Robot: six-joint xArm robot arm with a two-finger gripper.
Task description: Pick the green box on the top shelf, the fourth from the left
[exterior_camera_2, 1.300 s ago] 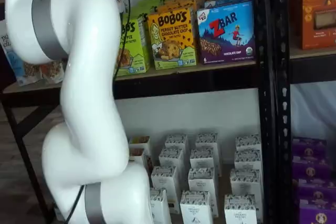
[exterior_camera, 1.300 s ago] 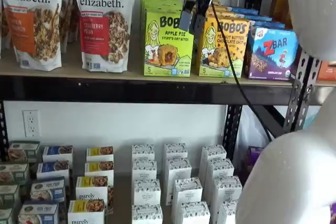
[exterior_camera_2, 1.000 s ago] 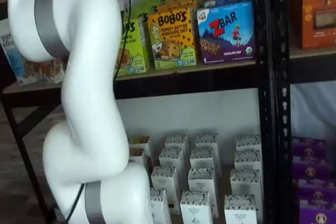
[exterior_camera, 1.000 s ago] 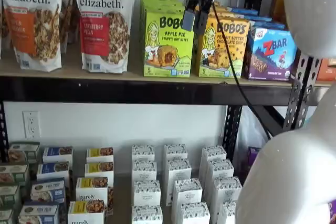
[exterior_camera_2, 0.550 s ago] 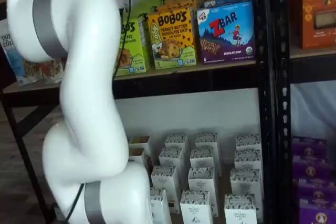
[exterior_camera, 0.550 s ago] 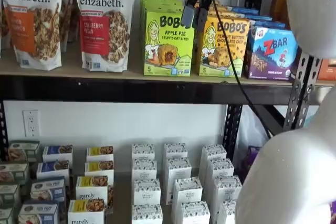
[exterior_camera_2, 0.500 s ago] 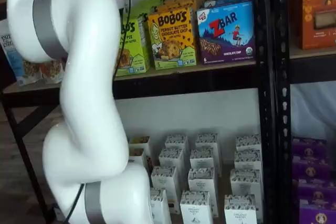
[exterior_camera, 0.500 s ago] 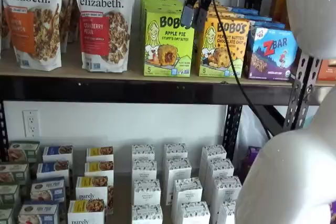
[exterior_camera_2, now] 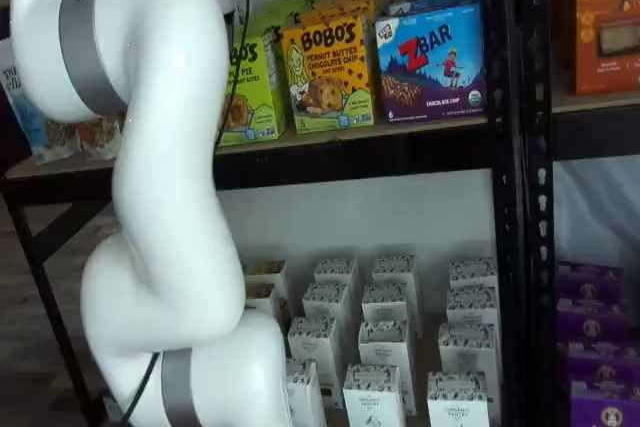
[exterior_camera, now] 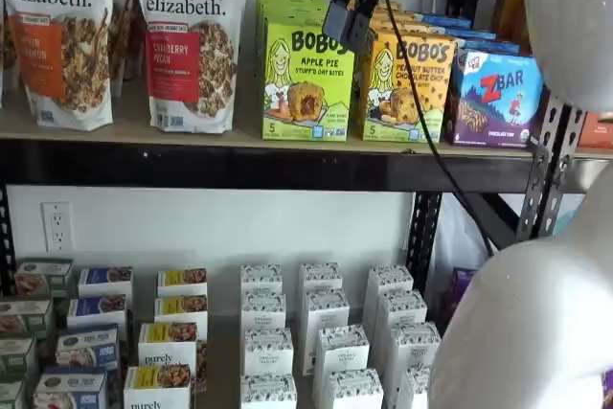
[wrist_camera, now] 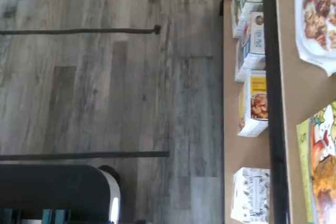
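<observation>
The green box (exterior_camera: 306, 83) stands upright on the top shelf (exterior_camera: 239, 165), at the front of a row of like boxes. My gripper (exterior_camera: 345, 28) hangs from above in front of the box's upper right corner, tilted, its black fingers apart and open with nothing between them. In a shelf view my white arm covers the left part of the green box (exterior_camera_2: 252, 87), and the fingers are hidden there. The wrist view catches one edge of the green box (wrist_camera: 320, 166) on the tan top shelf (wrist_camera: 294, 77).
A yellow-orange Bobo's box (exterior_camera: 407, 83) stands just to the green box's right, then a blue ZBar box (exterior_camera: 498, 98). Granola bags (exterior_camera: 192, 40) stand to its left. Small white boxes (exterior_camera: 321, 332) fill the lower shelf. My arm's bulk (exterior_camera: 536, 332) and a black cable (exterior_camera: 431, 141) sit in front.
The gripper has risen a little and shifted slightly left across the green box's upper right corner, tilting more. The boxes have not moved.
</observation>
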